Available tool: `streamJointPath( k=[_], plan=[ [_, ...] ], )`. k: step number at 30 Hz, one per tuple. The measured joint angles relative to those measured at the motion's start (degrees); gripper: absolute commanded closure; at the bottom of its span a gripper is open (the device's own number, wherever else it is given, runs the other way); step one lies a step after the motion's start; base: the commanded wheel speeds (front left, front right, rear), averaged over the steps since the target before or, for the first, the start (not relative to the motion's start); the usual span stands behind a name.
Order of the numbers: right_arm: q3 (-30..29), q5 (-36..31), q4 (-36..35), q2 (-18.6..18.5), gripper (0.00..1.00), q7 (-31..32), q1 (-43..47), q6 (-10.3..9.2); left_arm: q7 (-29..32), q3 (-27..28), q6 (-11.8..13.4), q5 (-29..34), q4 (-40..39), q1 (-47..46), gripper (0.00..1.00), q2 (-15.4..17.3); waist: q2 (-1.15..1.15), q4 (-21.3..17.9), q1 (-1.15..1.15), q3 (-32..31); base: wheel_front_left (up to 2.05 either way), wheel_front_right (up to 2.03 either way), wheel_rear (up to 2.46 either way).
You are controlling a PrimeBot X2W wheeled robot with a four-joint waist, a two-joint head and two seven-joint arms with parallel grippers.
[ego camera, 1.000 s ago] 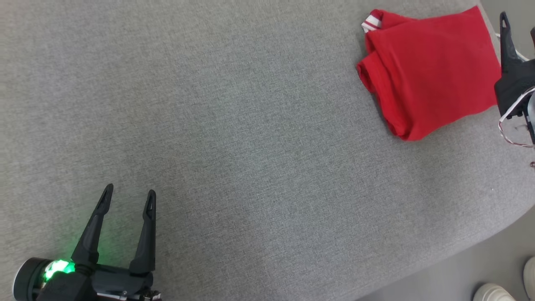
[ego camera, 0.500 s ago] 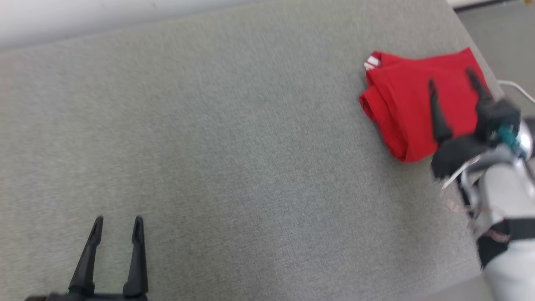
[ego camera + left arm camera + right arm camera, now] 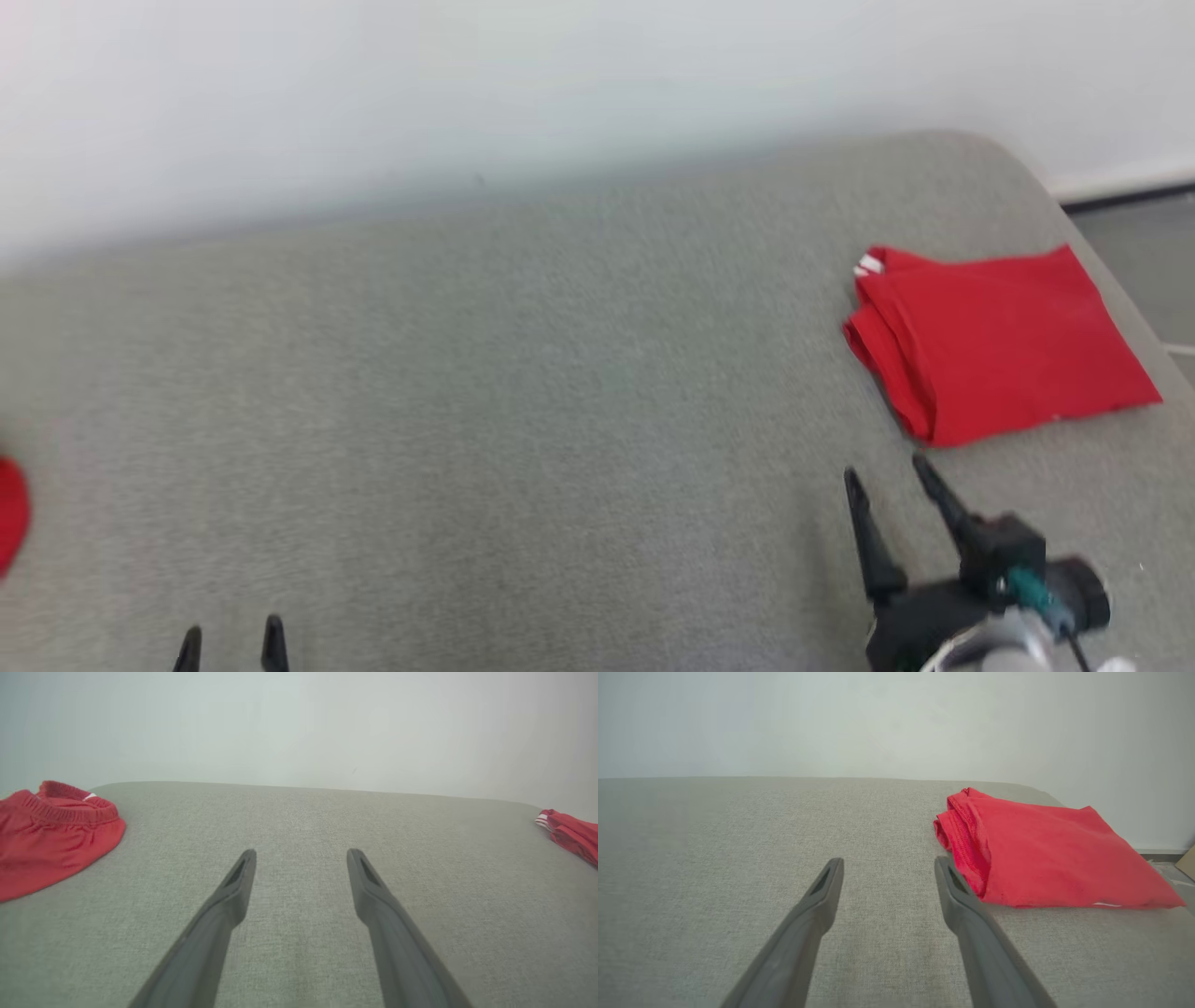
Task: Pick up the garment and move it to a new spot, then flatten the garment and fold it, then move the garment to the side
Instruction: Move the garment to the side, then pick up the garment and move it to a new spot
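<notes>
With the folded red garment point(image 3: 1004, 345) lying far right on the grey cushion point(image 3: 560, 373) and our left gripper point(image 3: 231, 628) and right gripper point(image 3: 885, 467) wide open, empty, we judge the move-aside done; next, reach for the red shorts point(image 3: 51, 830).

The red garment point(image 3: 1004, 341) lies folded into a compact, roughly rectangular packet, flat on the grey fabric surface point(image 3: 560, 392) near its far right rounded corner. Its layered folded edges face left, and a bit of white striped trim point(image 3: 868, 266) peeks out at its far left corner.
</notes>
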Motion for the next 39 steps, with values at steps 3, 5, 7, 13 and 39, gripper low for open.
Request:
streamJointPath(
  k=[3, 5, 7, 13, 39],
  plan=[
    [0.0, 0.4, -0.7, 1.2, 0.00, -0.1, 3.4, 0.00, 0.0, 1.0, 0.0, -0.3, 1.0, 0.9, 0.00, -0.1, 0.00, 1.5, 0.00, -2.3, 0.00, 0.00, 0.00],
    [0.6, 0.4, -1.5, 1.9, 0.00, -0.2, 5.2, 0.00, 0.0, 1.6, 0.0, -0.5, 1.8, 1.3, 0.00, -0.2, 0.00, 2.6, 0.01, -3.6, 0.00, 0.00, 0.00],
    [1.2, 0.6, -1.7, 2.4, 0.00, -0.2, 6.9, 0.00, 0.0, 1.9, 0.0, -0.9, 2.4, 1.8, 0.00, -0.3, 0.00, 3.5, 0.01, -4.8, 0.00, 0.00, 0.00],
    [2.0, 1.2, -2.6, 3.0, 0.00, -0.1, 9.7, 0.00, 0.0, 2.4, -0.1, -0.7, 4.1, 3.5, 0.00, -0.4, 0.00, 6.0, 0.01, -7.6, 0.00, 0.00, 0.00],
    [0.0, 2.4, -3.4, 3.4, 0.00, 0.1, 11.8, 0.00, 0.0, 1.3, -0.1, -0.9, 4.9, 4.6, 0.00, -0.5, 0.02, 7.7, 0.02, -9.7, 0.00, 0.00, 0.00]
  ],
)
